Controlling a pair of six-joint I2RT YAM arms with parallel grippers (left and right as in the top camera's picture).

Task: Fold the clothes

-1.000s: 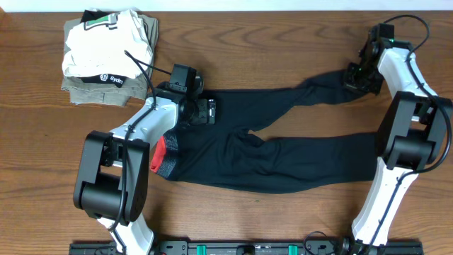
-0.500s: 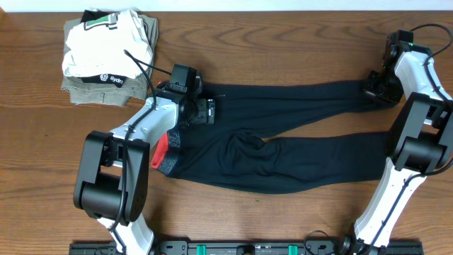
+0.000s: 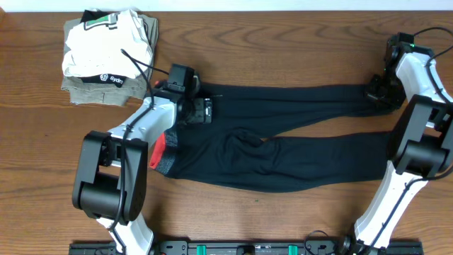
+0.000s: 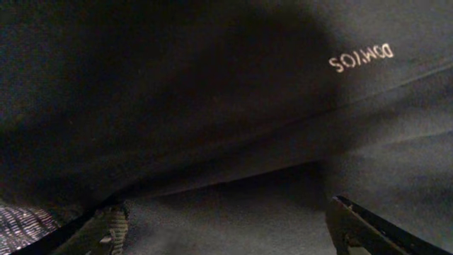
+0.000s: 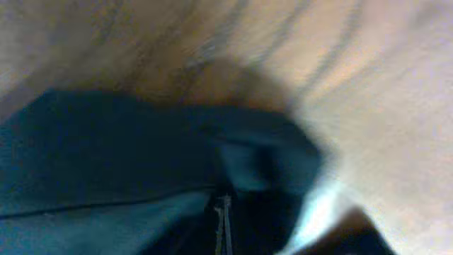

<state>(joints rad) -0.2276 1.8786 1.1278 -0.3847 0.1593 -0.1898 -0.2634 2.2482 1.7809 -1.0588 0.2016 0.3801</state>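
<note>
The clothes, black long pants (image 3: 283,152), lie spread across the wooden table with the red-lined grey waistband (image 3: 161,152) at the left. The upper leg (image 3: 297,95) runs straight to the right. My left gripper (image 3: 204,111) rests open on the hip area near the waistband; in the left wrist view its gripper (image 4: 226,210) shows wide-apart fingertips (image 4: 354,223) over black cloth with a small printed logo (image 4: 361,59). My right gripper (image 3: 375,91) is shut on the far end of the upper leg; in the right wrist view, blurred, the gripper (image 5: 223,209) pinches dark fabric (image 5: 106,156).
A stack of folded garments (image 3: 106,53), white on khaki, sits at the back left corner. The table's far edge (image 3: 283,10) runs just behind the right arm. The lower pant leg (image 3: 340,145) reaches the right arm's elbow.
My right gripper has pulled the upper leg's end to the right, drawing that leg out straight. The left gripper has stayed on the hip area.
</note>
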